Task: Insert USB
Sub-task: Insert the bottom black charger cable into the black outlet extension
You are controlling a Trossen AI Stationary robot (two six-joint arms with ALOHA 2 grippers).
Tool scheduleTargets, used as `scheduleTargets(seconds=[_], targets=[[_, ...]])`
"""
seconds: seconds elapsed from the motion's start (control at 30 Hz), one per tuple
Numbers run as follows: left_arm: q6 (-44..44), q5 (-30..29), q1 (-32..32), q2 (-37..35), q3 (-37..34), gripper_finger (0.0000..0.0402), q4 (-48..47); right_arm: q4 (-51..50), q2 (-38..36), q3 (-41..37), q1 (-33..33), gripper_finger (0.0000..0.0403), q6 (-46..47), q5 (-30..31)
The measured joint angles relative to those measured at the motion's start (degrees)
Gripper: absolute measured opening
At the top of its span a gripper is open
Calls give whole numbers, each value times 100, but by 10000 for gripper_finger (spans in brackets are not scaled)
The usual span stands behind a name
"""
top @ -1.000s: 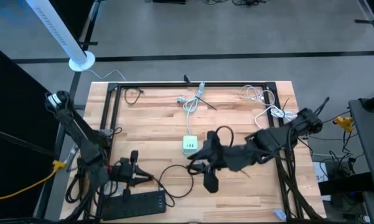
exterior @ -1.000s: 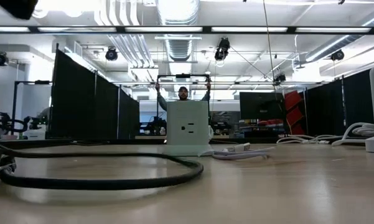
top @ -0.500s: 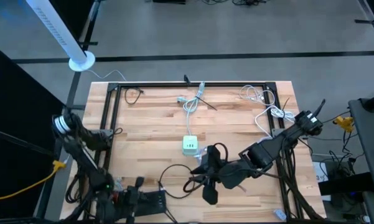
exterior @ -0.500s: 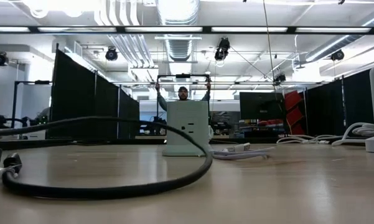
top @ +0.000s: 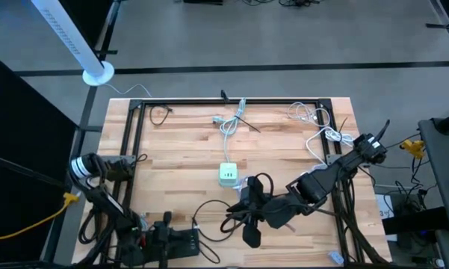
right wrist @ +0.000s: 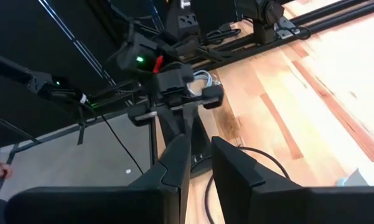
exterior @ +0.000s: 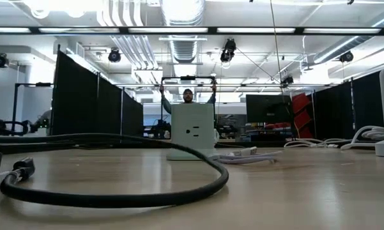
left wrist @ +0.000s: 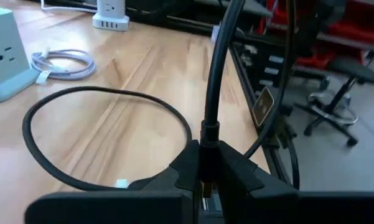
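The left hand (left wrist: 205,180) is closed on the black round USB cable (left wrist: 99,93), pinching it just behind its plug, low at the near left edge of the light wooden plank tabletop (top: 179,157) over the black power strip (top: 181,243). From there the cable loops out across the wood toward the pale green cube-shaped outlet block (top: 228,174). The right hand (top: 231,217), fingers (right wrist: 174,162) a narrow gap apart and holding nothing visible, hovers near the loop's far side. Coiled white cables (top: 317,127) lie at the far right corner.
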Motion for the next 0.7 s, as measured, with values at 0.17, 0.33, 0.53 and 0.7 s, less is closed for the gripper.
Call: scheduleTargets(seconds=[0.17, 0.33, 0.53, 0.7], targets=[[-84, 12, 17, 78, -166, 23, 91, -1, 0, 0, 0, 61, -20, 56], [-214, 18, 22, 40, -185, 23, 340, 264, 121, 0, 0, 69, -306, 109], [822, 11, 21, -253, -102, 23, 1515, 731, 715, -13, 0, 80, -976, 104], [1733, 15, 19, -794, -94, 23, 2026, 421, 811, -15, 0, 86, -1345, 454]])
